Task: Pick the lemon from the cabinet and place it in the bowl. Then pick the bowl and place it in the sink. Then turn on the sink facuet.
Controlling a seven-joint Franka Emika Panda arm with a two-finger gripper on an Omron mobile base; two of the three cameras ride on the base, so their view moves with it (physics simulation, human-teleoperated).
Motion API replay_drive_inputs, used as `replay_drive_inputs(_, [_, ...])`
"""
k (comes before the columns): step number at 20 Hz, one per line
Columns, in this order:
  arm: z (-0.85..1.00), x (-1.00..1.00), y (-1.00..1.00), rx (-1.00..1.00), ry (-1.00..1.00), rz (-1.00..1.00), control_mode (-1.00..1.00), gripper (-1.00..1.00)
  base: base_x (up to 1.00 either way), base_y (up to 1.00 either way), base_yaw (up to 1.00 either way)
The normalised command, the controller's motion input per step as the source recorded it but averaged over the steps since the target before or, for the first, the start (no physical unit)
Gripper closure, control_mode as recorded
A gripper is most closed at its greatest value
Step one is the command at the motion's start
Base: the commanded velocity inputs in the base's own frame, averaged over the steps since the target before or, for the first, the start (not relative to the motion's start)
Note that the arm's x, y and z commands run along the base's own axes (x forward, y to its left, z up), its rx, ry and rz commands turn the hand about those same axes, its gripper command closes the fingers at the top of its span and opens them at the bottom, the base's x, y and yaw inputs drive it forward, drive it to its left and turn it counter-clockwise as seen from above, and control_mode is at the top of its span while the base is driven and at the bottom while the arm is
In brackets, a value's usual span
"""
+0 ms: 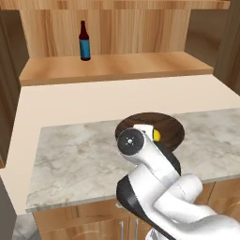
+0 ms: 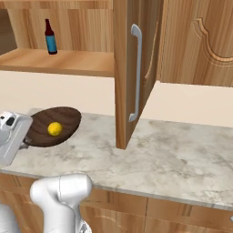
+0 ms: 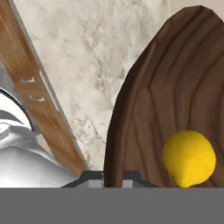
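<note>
1. Starting far left: a dark bottle with a blue label is standing upright on the shelf board of the cabinet, all by itself, well apart from everything else. In the right base view the same bottle is sitting up in the top left corner.
2. Moving along, the pale marbled counter is running across the middle, with wooden drawer fronts hanging below its front edge.
3. The bowl is held up above that counter, and the arm's wrist is hanging right over its near side, hiding a good chunk of it in the left base view.
4. The lemon is lying inside the bowl, resting on the dark wood near the middle. So it is already out of the cabinet and in the bowl.
5. The gripper is sitting at the near rim of the bowl, and in the hand view the rim is passing right between the 2 fingertips. The fingers are looking squeezed partway in, and they seem to be pinching the bowl's rim, not the lemon, which is lying apart from them.
6. Further right, an open cabinet door with a long grey handle is sticking out over the counter.
7. Far right, a closed carved wooden door is facing out.
</note>
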Motion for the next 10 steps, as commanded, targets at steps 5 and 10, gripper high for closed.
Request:
replay_drive_inputs(5, [1.0, -0.73, 0.0, 0.06, 0.0, 0.18, -1.0, 1.0, 0.0, 0.0, 0.0])
replay_drive_inputs(10, [0.79, -0.58, -0.01, 0.2, 0.0, 0.1, -1.0, 1.0, 0.0, 0.0, 0.0])
